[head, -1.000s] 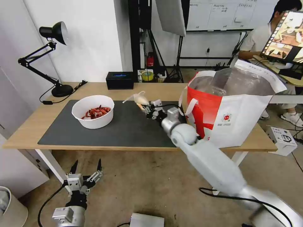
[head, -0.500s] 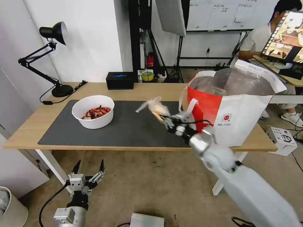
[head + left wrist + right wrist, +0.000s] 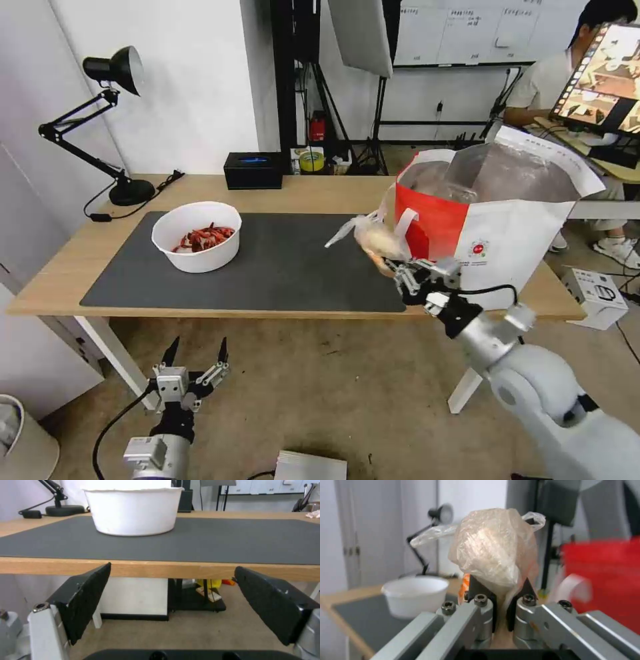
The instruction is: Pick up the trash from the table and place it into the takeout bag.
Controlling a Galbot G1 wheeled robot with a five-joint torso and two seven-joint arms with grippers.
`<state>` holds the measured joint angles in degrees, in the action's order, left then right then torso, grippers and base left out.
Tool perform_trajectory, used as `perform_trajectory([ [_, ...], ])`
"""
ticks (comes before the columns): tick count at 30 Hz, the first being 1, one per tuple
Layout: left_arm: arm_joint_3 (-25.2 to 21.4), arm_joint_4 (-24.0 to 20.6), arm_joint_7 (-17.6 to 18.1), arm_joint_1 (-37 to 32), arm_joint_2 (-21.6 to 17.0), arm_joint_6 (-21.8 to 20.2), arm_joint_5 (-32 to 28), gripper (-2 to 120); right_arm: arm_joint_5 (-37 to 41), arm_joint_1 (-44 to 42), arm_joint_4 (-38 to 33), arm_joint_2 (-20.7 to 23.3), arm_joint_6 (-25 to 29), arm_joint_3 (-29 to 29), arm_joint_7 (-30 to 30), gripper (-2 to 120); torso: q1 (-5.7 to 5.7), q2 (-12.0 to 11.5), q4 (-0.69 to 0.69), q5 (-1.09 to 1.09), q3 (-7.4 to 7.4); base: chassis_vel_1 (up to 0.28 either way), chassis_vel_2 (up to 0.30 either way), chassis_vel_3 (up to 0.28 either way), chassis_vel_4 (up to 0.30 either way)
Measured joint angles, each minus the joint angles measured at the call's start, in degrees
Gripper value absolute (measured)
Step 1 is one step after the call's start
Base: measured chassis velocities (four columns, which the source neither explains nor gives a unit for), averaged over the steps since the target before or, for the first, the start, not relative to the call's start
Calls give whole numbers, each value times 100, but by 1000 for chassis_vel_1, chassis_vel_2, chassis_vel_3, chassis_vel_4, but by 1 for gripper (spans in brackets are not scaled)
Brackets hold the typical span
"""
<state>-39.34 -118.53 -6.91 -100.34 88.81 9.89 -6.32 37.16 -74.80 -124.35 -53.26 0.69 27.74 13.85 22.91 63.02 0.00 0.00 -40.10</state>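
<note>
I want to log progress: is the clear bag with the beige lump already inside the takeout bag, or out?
Out. The right gripper holds the clear bag in the air beside the takeout bag, below its rim.

A black articulated lamp (image 3: 110, 100) stood at the far left corner, its round base (image 3: 131, 192) on the wood and its cord (image 3: 150, 197) trailing alongside. A black tissue box (image 3: 253, 170) sat at the back edge. Behind stood light stands (image 3: 373, 100) and a whiteboard (image 3: 460, 30). A monitor (image 3: 603, 77) glowed at far right. On the floor lay a white box (image 3: 597, 297) and a grey bin (image 3: 23, 440).
</note>
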Motion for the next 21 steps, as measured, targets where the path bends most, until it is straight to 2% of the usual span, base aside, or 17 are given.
perform_trajectory([
  [7, -145, 34, -174, -90, 65, 143, -36, 100, 798, -112, -329, -110, 42, 931, -144, 3, 0, 0, 0, 0, 0, 0, 0, 0, 0],
  [12, -154, 46, -198, -102, 52, 173, -57, 100, 1201, 123, -306, 6, 14, 1183, -433, 3, 0, 0, 0, 0, 0, 0, 0, 0, 0],
  [14, -154, 46, -212, -104, 44, 176, -72, 100, 1341, 234, -278, 98, -46, 1244, -549, 3, 0, 0, 1, 0, 0, 0, 0, 0, 0],
  [20, -128, 41, -240, -76, 50, 186, -109, 100, 1881, 922, 1, 872, -563, 1348, -1271, 3, 1, 0, 1, 0, -1, 0, 0, 0, 0],
  [21, -128, 41, -240, -76, 50, 186, -109, 100, 1881, 922, 1, 872, -563, 1348, -1271, 3, 1, 0, 1, 0, -1, 0, 0, 0, 0],
])
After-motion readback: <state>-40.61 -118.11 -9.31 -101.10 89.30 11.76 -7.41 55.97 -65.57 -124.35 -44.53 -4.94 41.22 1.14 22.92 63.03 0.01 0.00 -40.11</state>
